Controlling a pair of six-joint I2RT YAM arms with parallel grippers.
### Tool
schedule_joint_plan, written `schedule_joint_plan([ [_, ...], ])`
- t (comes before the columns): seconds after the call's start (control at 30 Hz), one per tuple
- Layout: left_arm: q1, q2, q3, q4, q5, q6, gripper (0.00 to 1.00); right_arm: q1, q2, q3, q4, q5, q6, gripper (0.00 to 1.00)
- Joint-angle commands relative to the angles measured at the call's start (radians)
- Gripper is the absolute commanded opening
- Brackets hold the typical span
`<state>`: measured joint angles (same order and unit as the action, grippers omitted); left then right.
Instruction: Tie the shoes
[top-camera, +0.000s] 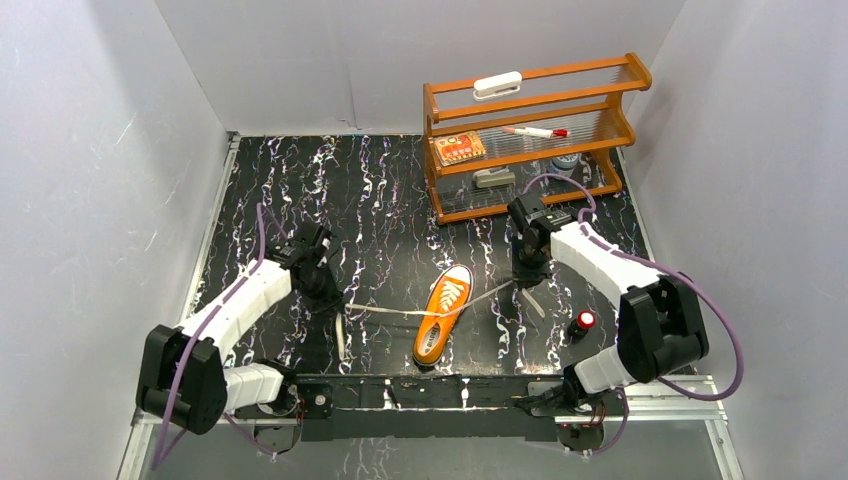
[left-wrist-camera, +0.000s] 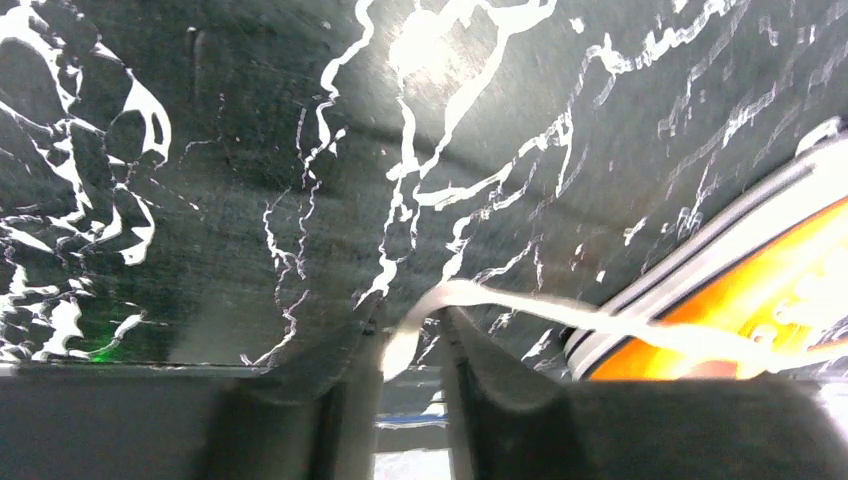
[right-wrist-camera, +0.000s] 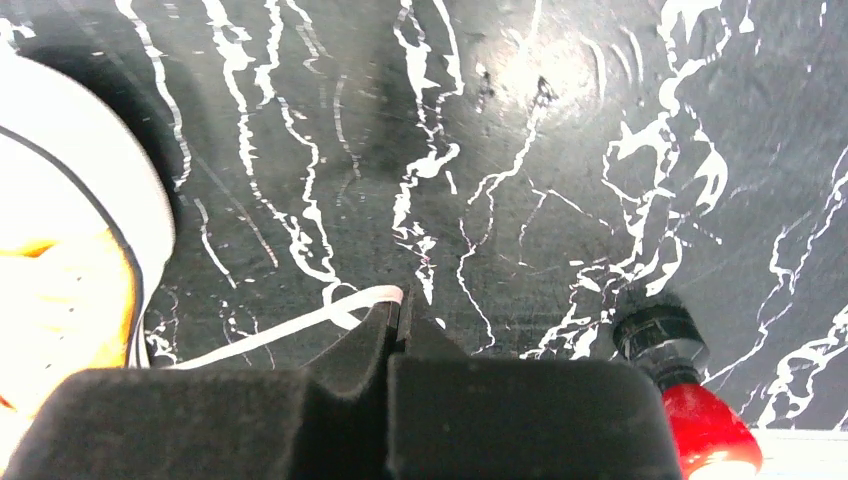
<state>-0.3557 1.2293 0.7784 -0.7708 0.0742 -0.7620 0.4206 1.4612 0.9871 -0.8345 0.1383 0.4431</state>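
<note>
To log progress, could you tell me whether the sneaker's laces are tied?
Untied: no bow on the sneaker; one lace end runs out to the left gripper, the other end to the right gripper.

White lace runs from orange sneaker between the left end effector's fingers; black marbled table beneath

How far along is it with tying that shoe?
Done: laces threaded through the shoe. In hand: right pincer pinches one lace end, the other lies loose between the left pincer's parted fingers, stretched out sideways. To do: no bow shows yet, so crossing, looping and tightening remain.
</note>
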Motion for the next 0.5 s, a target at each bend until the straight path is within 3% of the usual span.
schedule_joint_plan([
  [0.0,0.01,-0.099,0.025,-0.053,0.07,0.098,0.39,-0.01,-0.046,0.046,0.049,-0.091,-0.119,0.0],
  [0.1,0.009,-0.16,0.06,-0.009,0.071,0.156,0.66,-0.01,-0.053,0.042,0.027,-0.13,-0.126,0.0],
  [0.13,0.009,-0.162,0.072,0.012,0.085,0.193,0.68,-0.01,-0.058,0.04,0.028,-0.155,-0.129,0.0],
  [0.2,0.006,-0.165,0.072,0.093,0.162,0.264,0.69,-0.009,-0.072,0.036,0.034,-0.188,-0.136,0.0],
  [0.27,-0.011,-0.178,0.033,0.287,0.374,0.356,0.67,-0.01,-0.089,0.033,0.053,-0.22,-0.15,0.0],
  [0.33,-0.052,-0.137,0.048,0.38,0.474,0.468,0.65,-0.009,-0.104,0.04,0.062,-0.241,-0.153,0.0],
  [0.37,-0.073,-0.095,0.072,0.372,0.545,0.622,0.63,-0.009,-0.108,0.049,0.062,-0.254,-0.154,0.0],
  [0.47,-0.222,-0.023,0.099,0.299,0.468,1.034,0.6,-0.009,-0.122,0.069,0.059,-0.284,-0.156,0.0],
])
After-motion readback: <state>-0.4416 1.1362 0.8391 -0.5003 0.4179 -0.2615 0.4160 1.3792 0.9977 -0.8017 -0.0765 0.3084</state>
